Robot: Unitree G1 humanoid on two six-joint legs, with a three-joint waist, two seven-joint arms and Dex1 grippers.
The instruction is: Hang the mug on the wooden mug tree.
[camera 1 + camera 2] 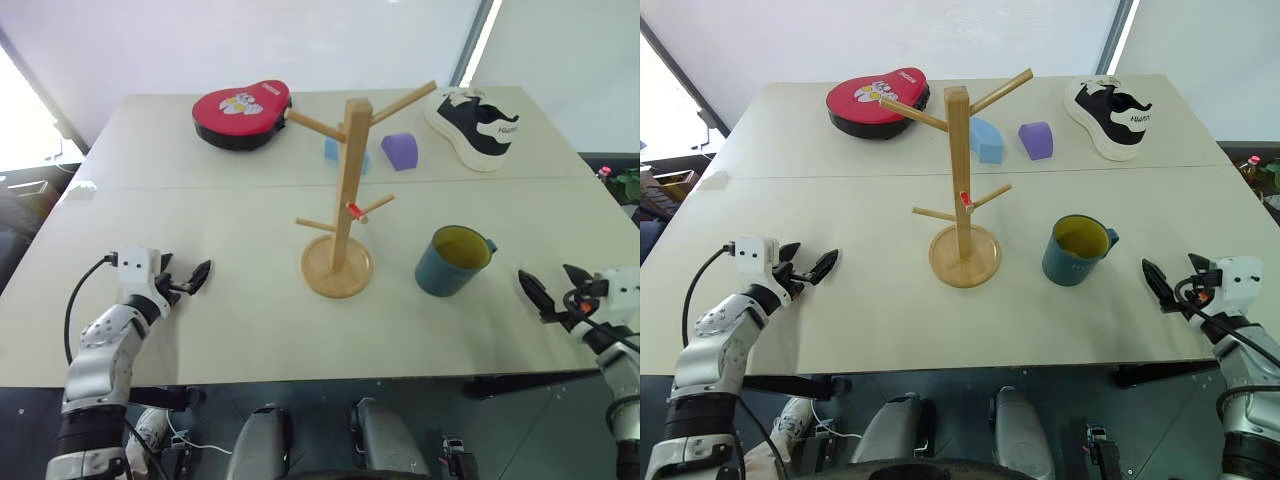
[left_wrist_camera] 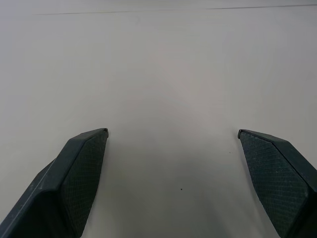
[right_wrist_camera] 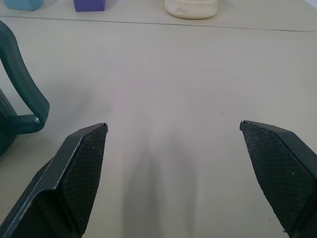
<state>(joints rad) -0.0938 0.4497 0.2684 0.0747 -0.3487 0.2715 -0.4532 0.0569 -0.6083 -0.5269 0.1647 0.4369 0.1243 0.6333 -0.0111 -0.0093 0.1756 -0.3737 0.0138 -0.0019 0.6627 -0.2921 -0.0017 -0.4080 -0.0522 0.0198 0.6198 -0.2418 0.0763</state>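
The blue-grey mug (image 1: 454, 261) with a yellow-olive inside stands upright on the table, right of the wooden mug tree (image 1: 342, 200); its small handle (image 3: 22, 94) points to the right. The tree stands at the table's middle, pegs bare, a red mark on its post. My right gripper (image 1: 552, 285) rests open near the table's right front edge, a hand's width right of the mug, nothing between its fingers (image 3: 84, 168). My left gripper (image 1: 188, 276) is open over bare table at the front left, well away from both.
At the back of the table (image 1: 250, 330) lie a red case, a light blue block (image 1: 986, 139), a purple block (image 1: 400, 150) and a black-and-white shoe (image 1: 473, 124). A seam runs across the table's middle.
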